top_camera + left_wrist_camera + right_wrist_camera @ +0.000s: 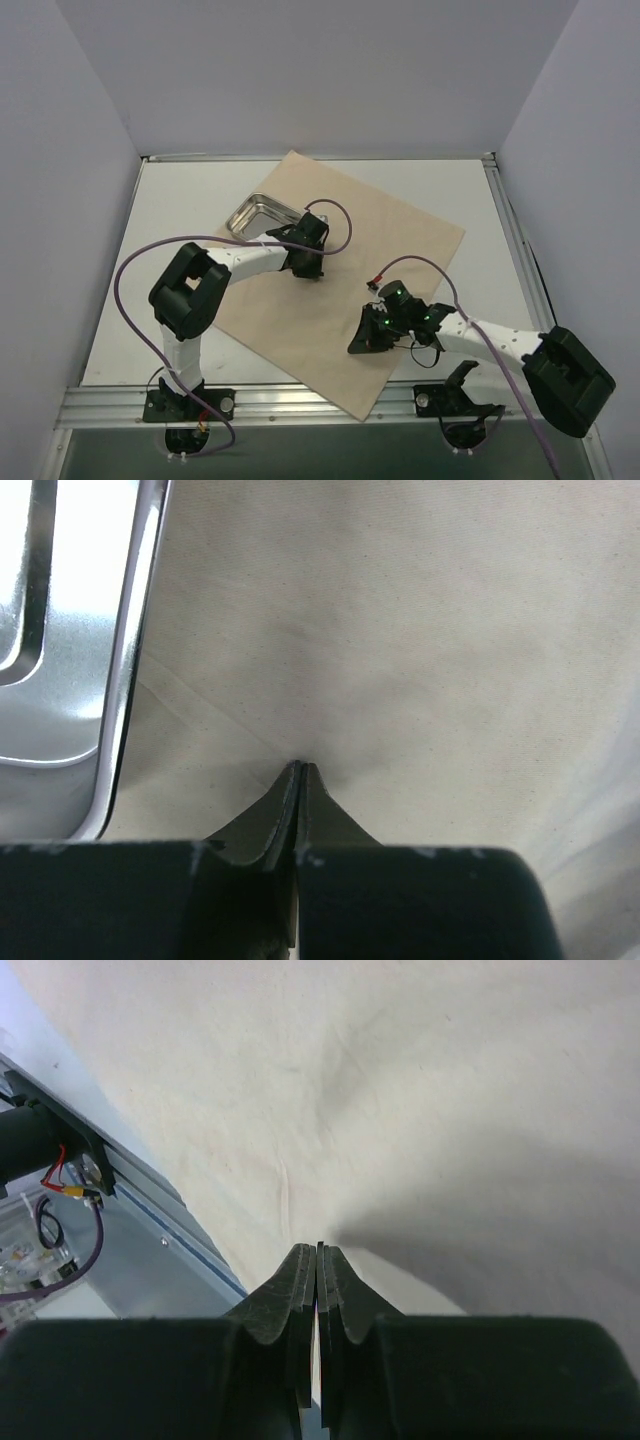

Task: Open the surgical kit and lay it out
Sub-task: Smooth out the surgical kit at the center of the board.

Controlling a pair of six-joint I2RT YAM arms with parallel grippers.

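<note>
Top external: both arms were bent low over the wrap sheet (pixel 400 230) on the counter (pixel 180 200), left arm (pixel 245 258) beside the steel tray (pixel 255 215), right arm (pixel 480 340) near the front, both jaws clenched

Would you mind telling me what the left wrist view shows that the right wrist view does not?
Only the left wrist view shows the steel tray, at the picture's left edge. Only the right wrist view shows the table's metal rail and wires beyond the edge of the sheet. Both show the tan sheet filling most of the picture and shut jaws with their tips at it. Creases run to the tips, so each seems to pinch it.
</note>
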